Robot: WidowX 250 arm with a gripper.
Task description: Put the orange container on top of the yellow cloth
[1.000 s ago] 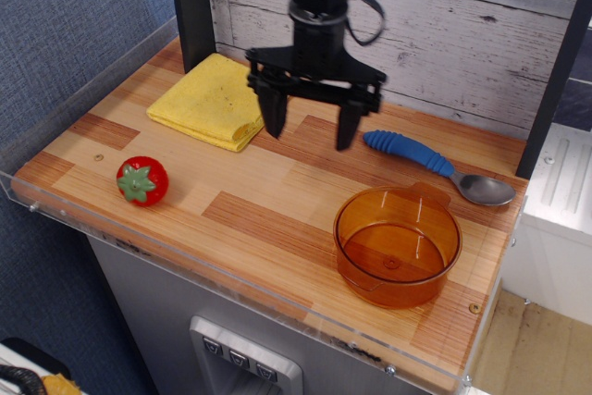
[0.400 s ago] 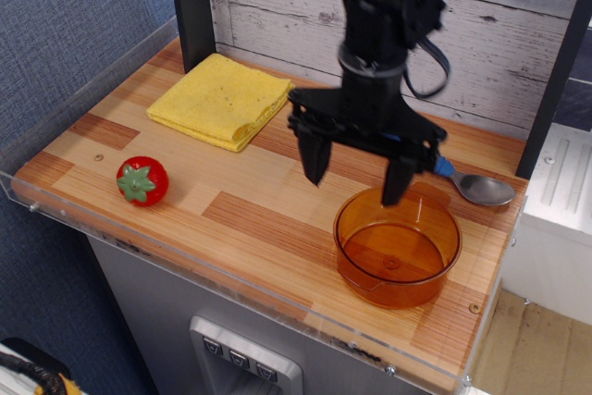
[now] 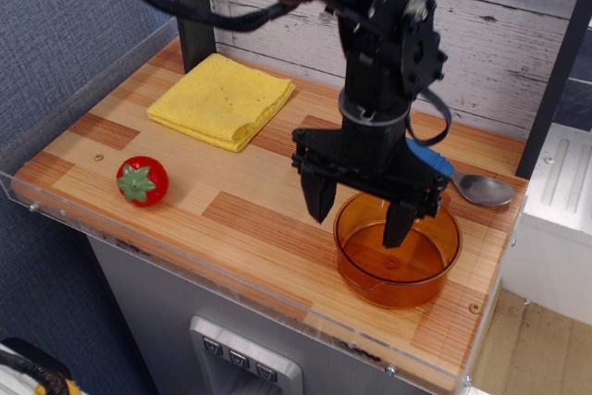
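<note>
The orange container [image 3: 400, 265] is a round translucent amber bowl standing at the front right of the wooden table. The yellow cloth [image 3: 222, 99] lies folded at the back left. My black gripper [image 3: 361, 210] is open and hangs over the bowl's left rim. One finger [image 3: 321, 199] is outside the rim on the left, the other finger [image 3: 400, 221] is inside the bowl. Nothing is held.
A red toy tomato [image 3: 141, 180] sits near the front left edge. A blue-handled spoon [image 3: 481, 189] lies behind the bowl at the right, partly hidden by my arm. A clear plastic lip [image 3: 231, 277] runs along the table's front edge.
My gripper has moved from the back middle of the table to the right and down. It now straddles the bowl's left rim, still open.
</note>
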